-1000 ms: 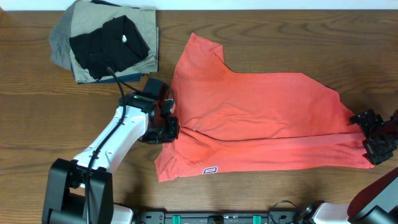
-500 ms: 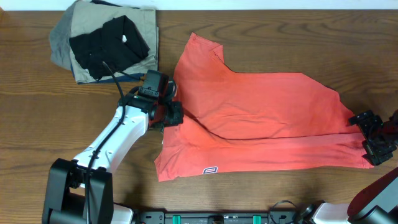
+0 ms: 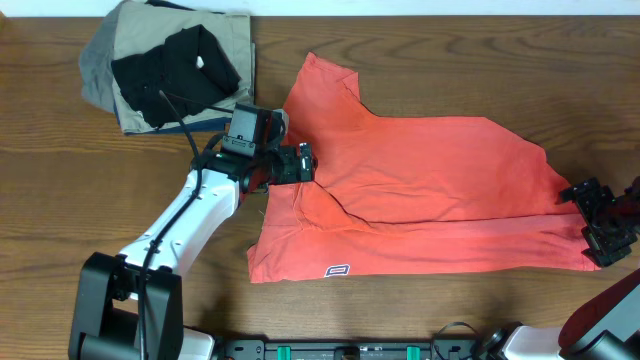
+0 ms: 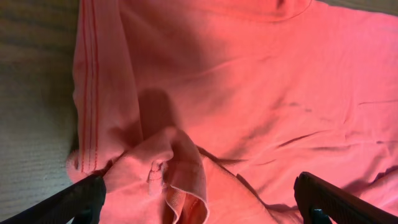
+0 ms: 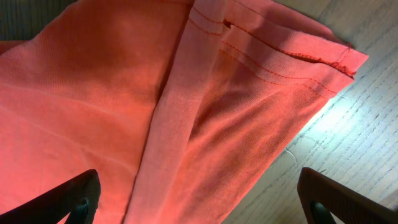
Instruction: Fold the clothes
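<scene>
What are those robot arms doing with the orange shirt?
They are folding a coral-red cotton T-shirt that lies on the wooden table. The left pincer hangs open over a bunched-up bit at one side of the shirt, holding nothing. The right pincer sits open at the shirt's opposite end, also empty. A pile of folded dark and khaki garments rests near the table's far corner.

Small hem logo (image 3: 338,270) on the T-shirt (image 3: 430,180); lettering illegible
</scene>
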